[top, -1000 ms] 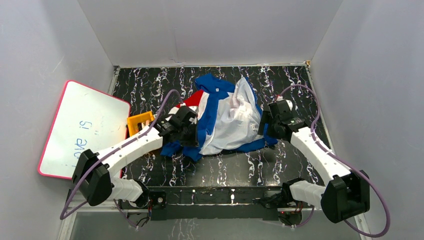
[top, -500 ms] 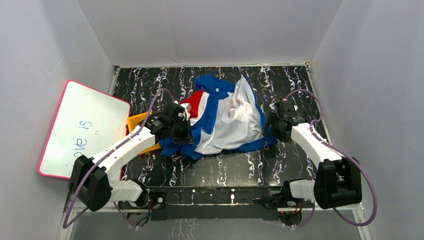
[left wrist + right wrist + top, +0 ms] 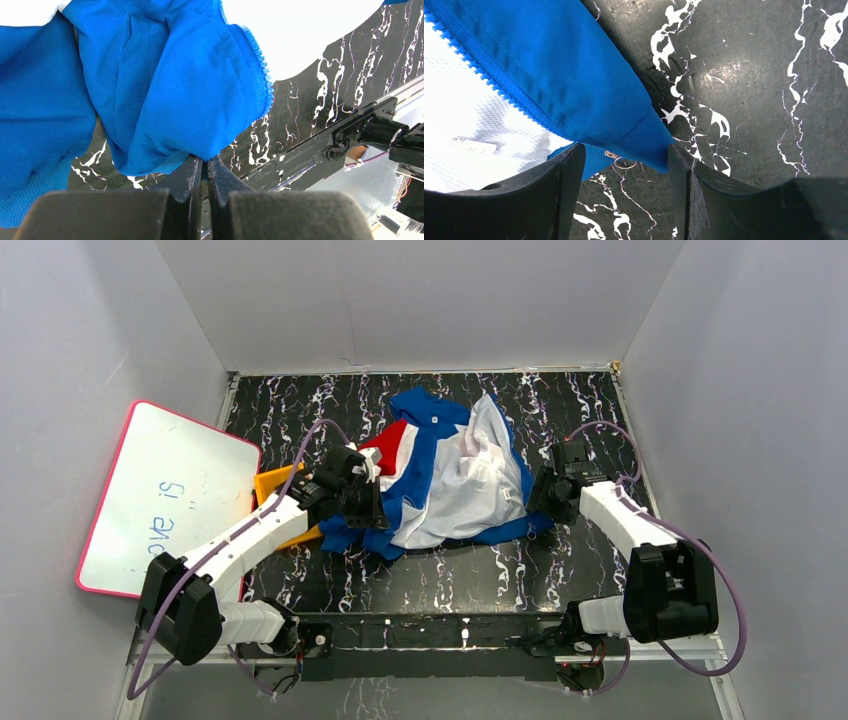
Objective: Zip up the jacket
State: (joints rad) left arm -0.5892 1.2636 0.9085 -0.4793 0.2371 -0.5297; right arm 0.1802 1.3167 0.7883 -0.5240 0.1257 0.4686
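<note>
The jacket (image 3: 450,475) lies crumpled in the middle of the table, blue with red and white stripes, its white lining turned up. My left gripper (image 3: 372,508) is at its left edge, shut on a fold of blue fabric (image 3: 165,90); a blue zipper edge (image 3: 260,75) runs beside that fold. My right gripper (image 3: 535,502) is open at the jacket's right hem. Its fingers straddle the blue hem corner (image 3: 614,115), with a small metal ring (image 3: 625,163) between them and zipper teeth (image 3: 489,80) along the lining.
A pink-rimmed whiteboard (image 3: 165,495) leans at the left wall. An orange object (image 3: 275,485) lies under my left arm. The table (image 3: 450,570) is black marble-patterned, with a metal rail along its near edge (image 3: 360,135).
My left arm pulled the jacket's left edge slightly left and back. My right arm drew in toward the right hem, elbow folding nearer its base. The jacket barely shifted.
</note>
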